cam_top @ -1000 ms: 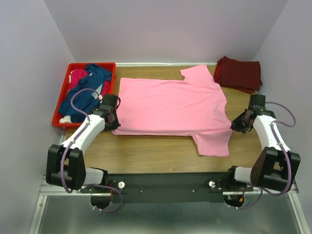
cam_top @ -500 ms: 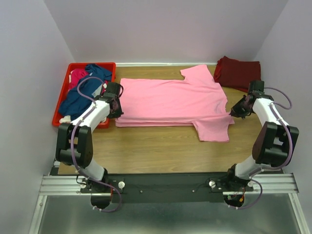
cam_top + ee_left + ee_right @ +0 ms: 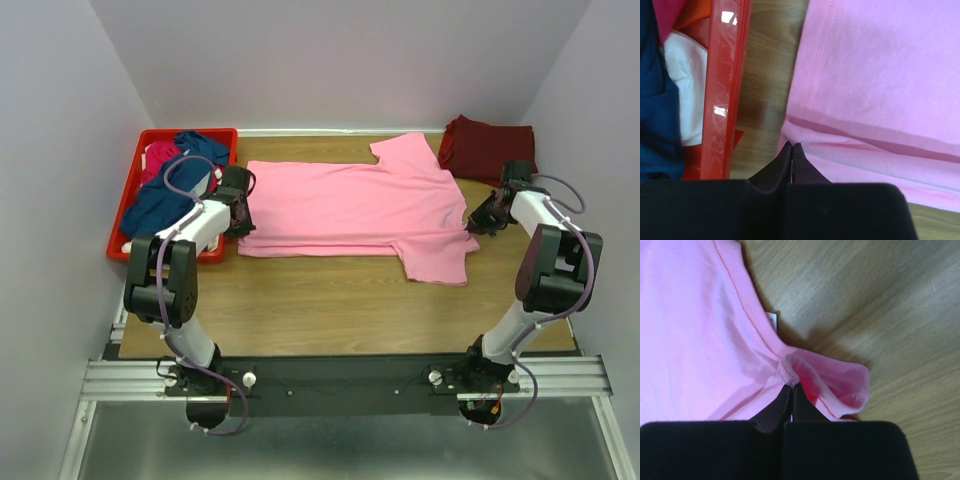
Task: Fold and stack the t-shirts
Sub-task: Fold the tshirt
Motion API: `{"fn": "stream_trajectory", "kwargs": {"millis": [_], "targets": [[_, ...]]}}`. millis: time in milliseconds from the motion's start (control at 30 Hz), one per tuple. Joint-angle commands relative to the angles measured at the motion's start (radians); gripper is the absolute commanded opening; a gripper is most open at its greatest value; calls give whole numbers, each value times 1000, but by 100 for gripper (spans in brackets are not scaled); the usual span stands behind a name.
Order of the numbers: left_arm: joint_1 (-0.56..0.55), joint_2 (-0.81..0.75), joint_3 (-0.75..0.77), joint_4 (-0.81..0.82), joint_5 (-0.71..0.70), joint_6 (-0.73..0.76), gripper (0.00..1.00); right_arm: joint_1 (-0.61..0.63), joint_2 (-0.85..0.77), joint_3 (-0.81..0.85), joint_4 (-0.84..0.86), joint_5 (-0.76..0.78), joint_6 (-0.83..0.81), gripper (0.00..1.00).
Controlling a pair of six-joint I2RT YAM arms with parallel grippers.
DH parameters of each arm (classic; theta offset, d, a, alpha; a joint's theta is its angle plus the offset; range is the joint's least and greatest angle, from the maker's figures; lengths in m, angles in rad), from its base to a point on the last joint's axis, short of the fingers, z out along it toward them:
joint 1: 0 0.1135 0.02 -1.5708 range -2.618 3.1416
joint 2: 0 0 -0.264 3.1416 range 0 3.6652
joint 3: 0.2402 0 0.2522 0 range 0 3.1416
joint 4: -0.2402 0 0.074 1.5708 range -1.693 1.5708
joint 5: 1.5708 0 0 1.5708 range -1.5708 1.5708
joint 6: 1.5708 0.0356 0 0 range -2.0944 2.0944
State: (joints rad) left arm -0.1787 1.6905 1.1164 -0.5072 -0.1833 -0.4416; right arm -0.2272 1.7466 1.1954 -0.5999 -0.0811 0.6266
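1. The pink t-shirt [image 3: 350,205] lies spread across the middle of the wooden table [image 3: 330,300] in the top view. Its lower long edge is doubled over into a narrow fold. One sleeve points to the top of the frame and the other to the lower right.
2. The left gripper [image 3: 240,214] sits at the shirt's left end, just beside the red crate [image 3: 165,133]. In its wrist view the fingers are pressed together, pinching the corner of the folded pink hem.
3. The right gripper [image 3: 478,222] is at the shirt's right end, by the neckline. Its fingers are clamped on a small bunch of pink cloth, with a white label [image 3: 771,320] close by.
4. A maroon t-shirt [image 3: 490,150] lies folded in the table's upper right corner, apart from the pink one.
5. In the crate at the left, a navy t-shirt [image 3: 160,200] and a magenta t-shirt [image 3: 160,158] lie crumpled, with some white cloth [image 3: 690,100] beside the navy.
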Motion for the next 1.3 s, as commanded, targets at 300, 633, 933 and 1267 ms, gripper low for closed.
{"fn": "stream_trajectory", "kwargs": {"millis": [300, 633, 933, 1267], "targets": [[13, 21, -1, 55, -124, -16, 24, 26, 79, 43, 89, 26, -85, 20], [-21, -198, 14, 32, -85, -6, 78, 68, -225, -48, 29, 76, -146, 59], [-70, -452, -99, 165, 33, -13, 86, 224, -461, -354, -97, 159, -104, 59], [-96, -606, -211, 334, 131, -5, 86, 359, -322, -411, -17, 236, -59, 59]]}}
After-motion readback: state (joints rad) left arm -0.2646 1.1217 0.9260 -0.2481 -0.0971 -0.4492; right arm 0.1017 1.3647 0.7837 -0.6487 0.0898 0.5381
